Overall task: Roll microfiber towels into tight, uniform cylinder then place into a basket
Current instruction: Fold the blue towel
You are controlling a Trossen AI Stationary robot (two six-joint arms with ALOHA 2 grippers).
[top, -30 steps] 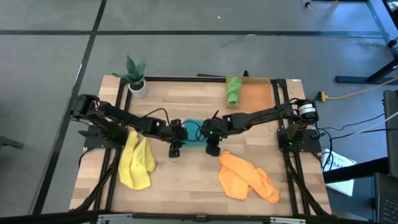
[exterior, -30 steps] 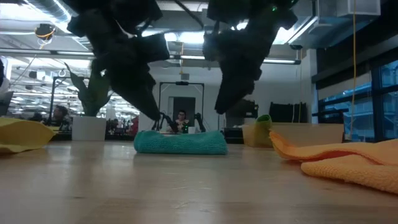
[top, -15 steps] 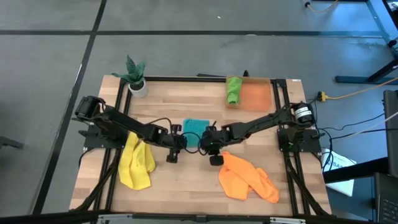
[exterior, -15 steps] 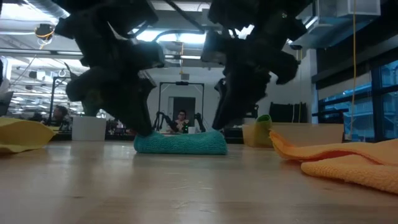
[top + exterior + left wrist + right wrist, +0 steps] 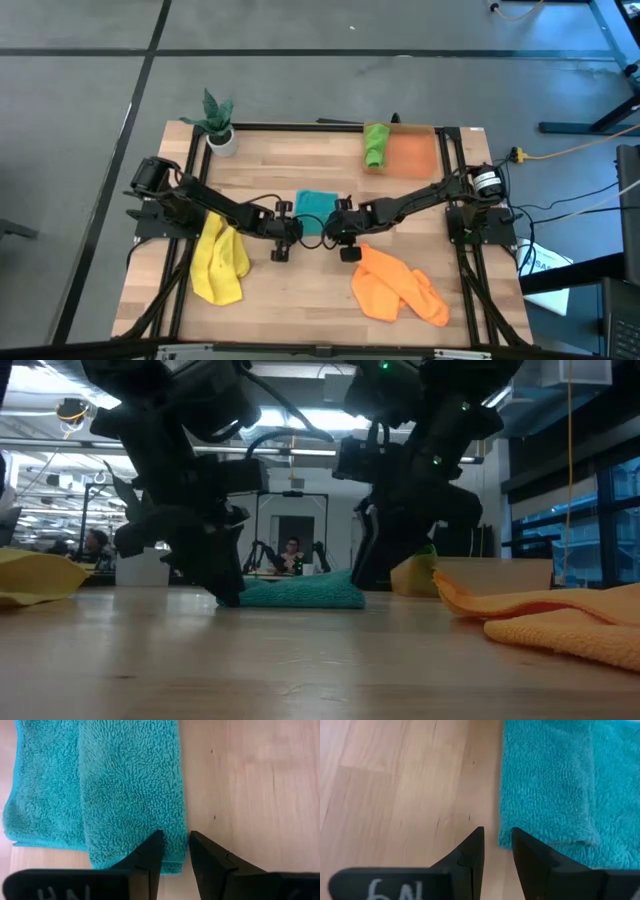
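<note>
We see the teal towel (image 5: 316, 204) lying folded mid-tabletop (image 5: 300, 290), its long axis running across between both arms. The left gripper (image 5: 174, 851) and right gripper (image 5: 497, 847) sit at its near corners (equally close), fingers slightly apart, clamping nothing yet.

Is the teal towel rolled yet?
No. The teal towel lies flat, folded in layers, on the table.

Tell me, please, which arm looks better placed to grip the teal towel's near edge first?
Left, probably. The left gripper has its jaws straddling the teal towel at its corner, while the right gripper hangs a little higher, astride the towel's other near corner.
</note>
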